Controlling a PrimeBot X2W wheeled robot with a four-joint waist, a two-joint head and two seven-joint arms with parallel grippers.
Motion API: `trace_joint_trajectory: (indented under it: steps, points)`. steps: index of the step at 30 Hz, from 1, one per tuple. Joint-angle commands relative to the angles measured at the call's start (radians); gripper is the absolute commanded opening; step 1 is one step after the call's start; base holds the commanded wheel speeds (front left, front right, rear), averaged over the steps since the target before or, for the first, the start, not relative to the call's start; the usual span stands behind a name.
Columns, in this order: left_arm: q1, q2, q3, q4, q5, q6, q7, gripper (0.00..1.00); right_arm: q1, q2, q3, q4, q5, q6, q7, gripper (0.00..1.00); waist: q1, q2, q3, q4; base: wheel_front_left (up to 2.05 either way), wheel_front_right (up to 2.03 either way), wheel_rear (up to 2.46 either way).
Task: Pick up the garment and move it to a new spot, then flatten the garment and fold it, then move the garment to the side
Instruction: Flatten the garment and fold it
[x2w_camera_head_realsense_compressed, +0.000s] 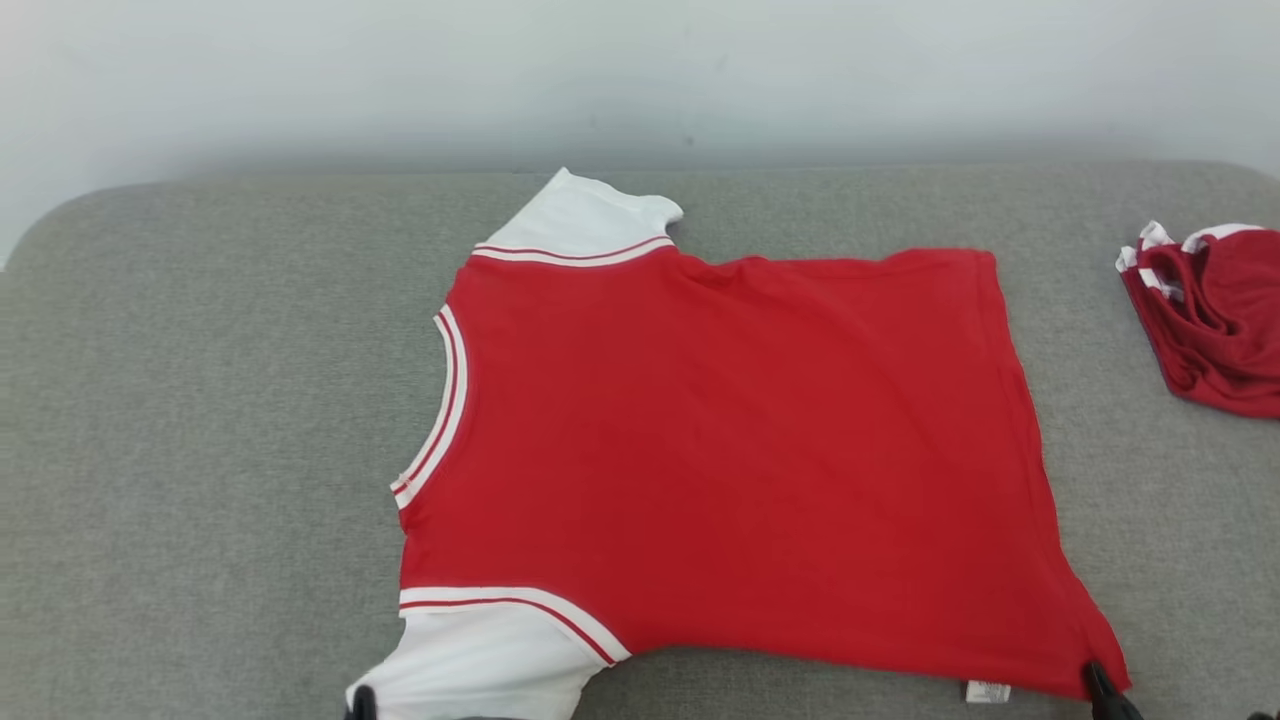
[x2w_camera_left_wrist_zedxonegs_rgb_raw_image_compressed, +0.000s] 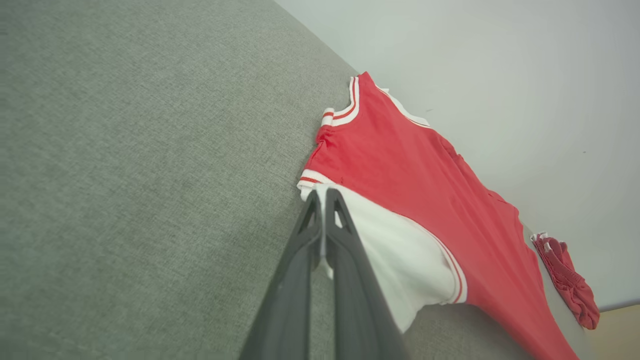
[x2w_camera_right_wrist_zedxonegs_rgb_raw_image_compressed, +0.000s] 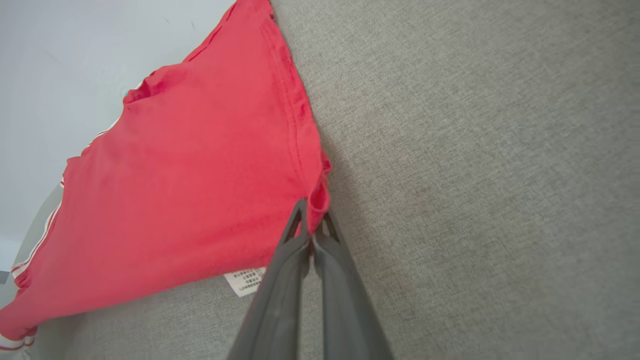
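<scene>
Both pairs of jaws are pressed shut on cloth. We see the left gripper (x2w_camera_left_wrist_zedxonegs_rgb_raw_image_compressed: 323, 194) pinching the edge of the white near sleeve (x2w_camera_left_wrist_zedxonegs_rgb_raw_image_compressed: 400, 260), and the right gripper (x2w_camera_right_wrist_zedxonegs_rgb_raw_image_compressed: 312, 212) pinching the near hem corner of the garment (x2w_camera_head_realsense_compressed: 740, 450). A small white tag (x2w_camera_right_wrist_zedxonegs_rgb_raw_image_compressed: 245, 281) sticks out from under the hem just beside the right gripper; its rows of fine print are too small for us to read. The garment is a red shirt with white sleeves and red-and-white striped trim. It lies spread flat on the grey fabric-covered table (x2w_camera_head_realsense_compressed: 200, 450), neckline toward the robot's left and hem toward its right. Well apart, at the table's right side, we see a second garment (x2w_camera_head_realsense_compressed: 1215, 310), red with white trim, lying crumpled. Behind the table is a pale wall (x2w_camera_head_realsense_compressed: 640, 70).
</scene>
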Motion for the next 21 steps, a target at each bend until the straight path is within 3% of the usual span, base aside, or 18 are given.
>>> trace_joint_trajectory:
  steps: [1,11,21]
  points:
    - [0.013,-0.003,-0.001,0.002,0.001,0.001,-0.001,0.0,0.018,0.01,-0.013,-0.008,-0.012,-0.003,0.007,0.0,0.0001,0.0,-0.013,0.014,0.0,0.0,0.0]
    - [-0.074,0.049,-0.034,0.002,0.047,-0.034,0.032,0.0,-0.013,0.064,-0.028,-0.06,-0.066,-0.003,0.098,0.0,0.0001,0.0,-0.016,-0.016,0.0,0.0,0.0]
    - [-0.311,0.121,-0.064,0.066,0.102,-0.091,0.108,0.0,-0.146,0.094,-0.05,-0.008,0.019,-0.003,0.179,0.0,0.0001,0.0,0.035,-0.066,0.0,0.0,0.0]
